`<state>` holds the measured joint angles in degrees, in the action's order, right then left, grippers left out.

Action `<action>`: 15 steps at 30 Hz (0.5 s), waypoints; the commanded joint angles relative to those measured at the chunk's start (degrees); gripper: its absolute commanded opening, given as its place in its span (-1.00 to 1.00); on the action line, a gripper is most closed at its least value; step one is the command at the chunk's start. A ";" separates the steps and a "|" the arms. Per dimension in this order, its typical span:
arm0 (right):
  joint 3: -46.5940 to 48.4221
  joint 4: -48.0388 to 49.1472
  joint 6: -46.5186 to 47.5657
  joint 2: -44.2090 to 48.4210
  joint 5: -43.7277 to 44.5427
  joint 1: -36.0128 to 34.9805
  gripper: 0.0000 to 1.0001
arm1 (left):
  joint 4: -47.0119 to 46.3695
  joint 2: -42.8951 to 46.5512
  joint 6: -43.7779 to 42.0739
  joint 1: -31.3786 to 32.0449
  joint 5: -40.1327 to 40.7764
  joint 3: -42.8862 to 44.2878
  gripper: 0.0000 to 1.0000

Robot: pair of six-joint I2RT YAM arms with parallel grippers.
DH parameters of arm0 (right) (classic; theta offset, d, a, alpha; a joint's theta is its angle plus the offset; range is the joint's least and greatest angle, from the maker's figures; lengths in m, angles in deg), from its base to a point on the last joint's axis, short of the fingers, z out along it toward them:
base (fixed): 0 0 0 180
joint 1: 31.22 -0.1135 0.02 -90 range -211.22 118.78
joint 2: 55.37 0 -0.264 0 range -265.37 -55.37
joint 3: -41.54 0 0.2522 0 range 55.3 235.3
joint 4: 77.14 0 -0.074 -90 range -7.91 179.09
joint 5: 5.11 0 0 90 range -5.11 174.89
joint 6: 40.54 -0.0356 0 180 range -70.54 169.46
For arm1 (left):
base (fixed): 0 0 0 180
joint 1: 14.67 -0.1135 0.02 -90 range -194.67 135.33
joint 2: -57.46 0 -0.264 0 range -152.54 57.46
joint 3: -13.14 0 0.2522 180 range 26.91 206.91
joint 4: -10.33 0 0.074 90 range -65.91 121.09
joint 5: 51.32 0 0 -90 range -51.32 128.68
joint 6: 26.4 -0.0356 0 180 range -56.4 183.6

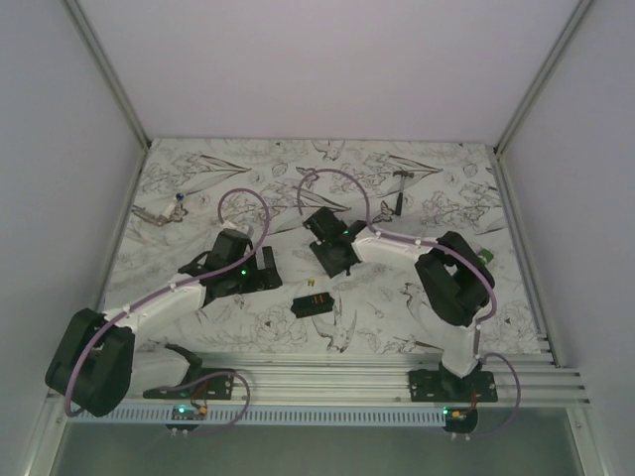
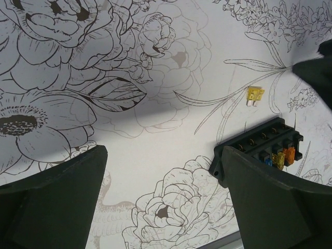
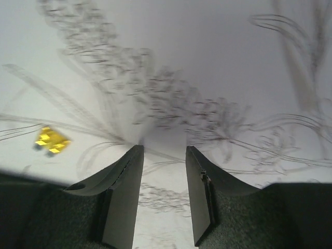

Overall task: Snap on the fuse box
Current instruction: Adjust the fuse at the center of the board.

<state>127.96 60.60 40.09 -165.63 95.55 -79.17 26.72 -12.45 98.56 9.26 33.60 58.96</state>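
The black fuse box (image 1: pixel 313 305) lies on the floral worktop (image 1: pixel 248 169), a loose yellow fuse (image 2: pixel 254 94) just beyond it. The left gripper (image 2: pixel 161 171) and right gripper (image 3: pixel 163 150) hover near the box, the left's jaws spread wide, the right's partly shut, both empty.

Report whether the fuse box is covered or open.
Open: the fuse box shows bare slots and coloured fuses, no lid on it. One yellow fuse lies loose beside it.

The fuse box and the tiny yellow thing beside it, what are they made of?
The fuse box looks like hard black plastic with a dull, matte finish; you can see moulded ribs and slots along its top. The yellow fuse, lying apart from it, seems to be bright coloured plastic with two pale legs, probably metal, though they are too small to be sure.
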 commanded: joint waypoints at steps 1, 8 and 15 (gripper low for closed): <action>-0.50 -0.79 1.18 2.66 3.68 3.52 -0.11 | 0.96 0.77 0.62 -0.48 -0.89 -0.72 0.94; -0.09 2.15 -1.64 5.27 -3.54 -0.07 0.01 | 0.90 1.18 1.19 -0.60 -0.49 -1.02 0.99; 1.95 2.45 0.19 0.92 -2.98 -4.95 0.21 | 1.56 1.52 3.15 -2.10 -0.60 -1.74 0.99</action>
<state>127.68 62.22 39.66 -162.50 93.25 -82.82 26.75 -12.23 99.80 8.47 33.55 58.72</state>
